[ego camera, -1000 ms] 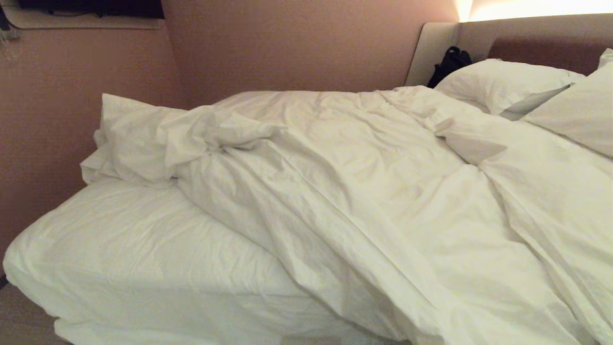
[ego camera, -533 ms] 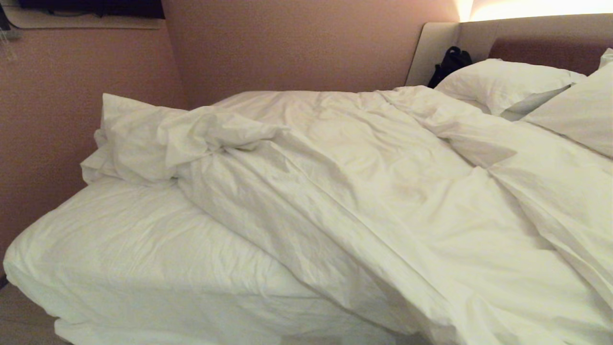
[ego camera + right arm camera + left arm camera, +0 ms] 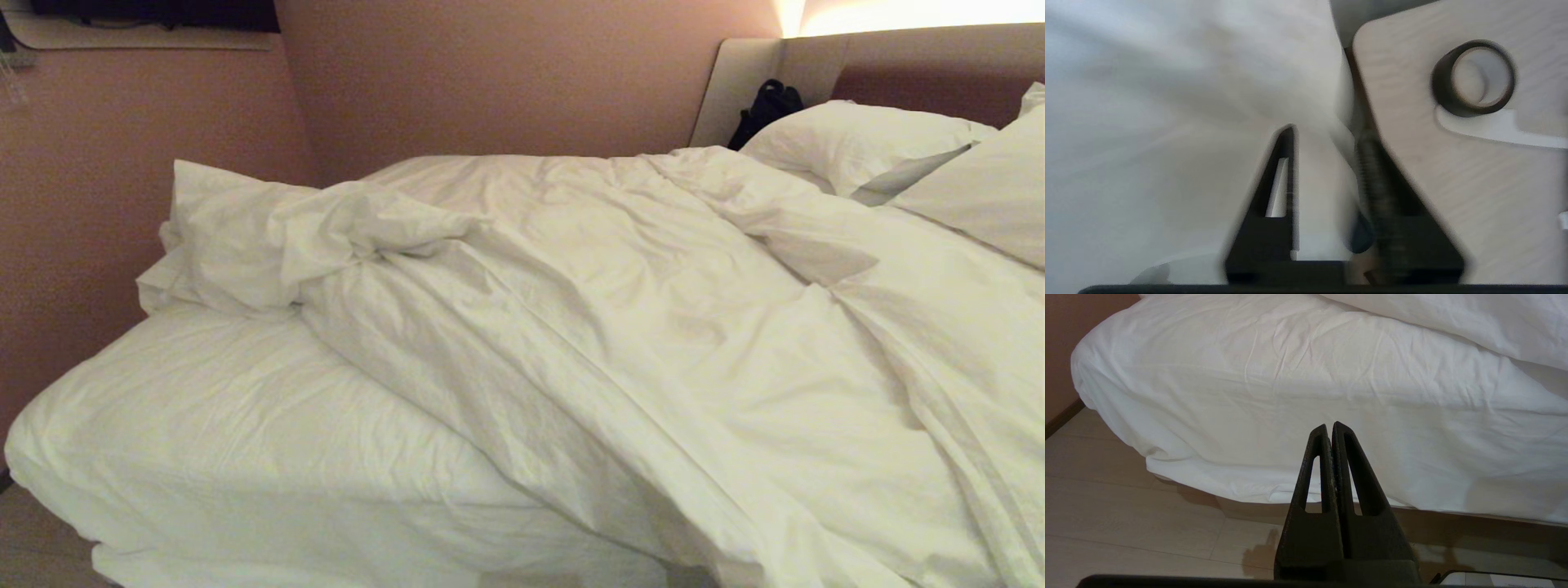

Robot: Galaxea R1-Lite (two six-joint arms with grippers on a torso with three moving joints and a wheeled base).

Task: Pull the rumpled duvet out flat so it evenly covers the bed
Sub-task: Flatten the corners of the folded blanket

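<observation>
Right end effector [image 3: 1327, 155] released beside duvet [image 3: 653, 343] edge; left end effector [image 3: 1331, 435] clenched, idle. Regrip bunched far corner, pull toward bare sheet [image 3: 229, 425].

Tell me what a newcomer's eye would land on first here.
The rumpled duvet dominates, bunched in a heap by the far wall and leaving the near left corner of the bed bare sheet. Two pillows lie at the headboard on the right. The right gripper stands open at the duvet's edge beside a wooden surface.

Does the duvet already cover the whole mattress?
No: the duvet is bunched aside, leaving the sheeted left part of the bed bare.
</observation>
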